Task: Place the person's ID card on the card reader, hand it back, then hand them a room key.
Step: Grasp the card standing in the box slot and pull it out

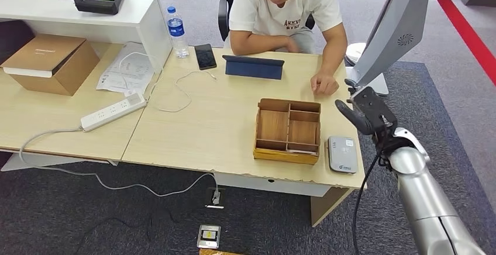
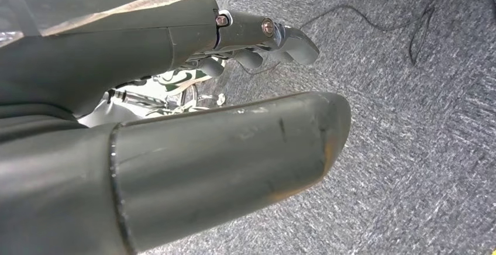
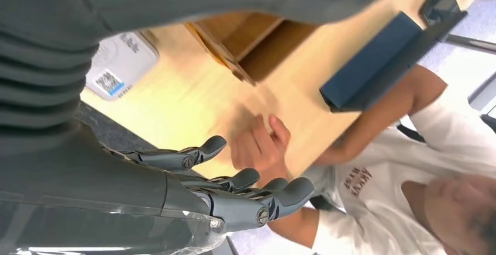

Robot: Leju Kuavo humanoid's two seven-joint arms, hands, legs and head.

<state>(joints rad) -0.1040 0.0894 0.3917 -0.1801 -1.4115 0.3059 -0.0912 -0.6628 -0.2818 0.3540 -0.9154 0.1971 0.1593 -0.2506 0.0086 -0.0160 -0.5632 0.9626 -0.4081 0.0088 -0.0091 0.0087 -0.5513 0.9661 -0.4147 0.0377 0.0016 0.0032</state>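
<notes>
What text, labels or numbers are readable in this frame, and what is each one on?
No text can be read with confidence.
Person's shirt: red chest lettering, too blurred to read.
Card reader: small printing and a code sticker, too small.
Paper sheet: print too small.
Water bottle: blue label, unreadable.

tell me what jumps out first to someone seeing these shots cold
The eye goes first to the silver right arm rising from the lower right, its dark right hand raised with fingers apart beside the table's right edge. A person in a white shirt sits at the far side, one hand resting on the tabletop close to it. Between them stand a wooden divided box and, right of it, a small grey card reader.
</notes>
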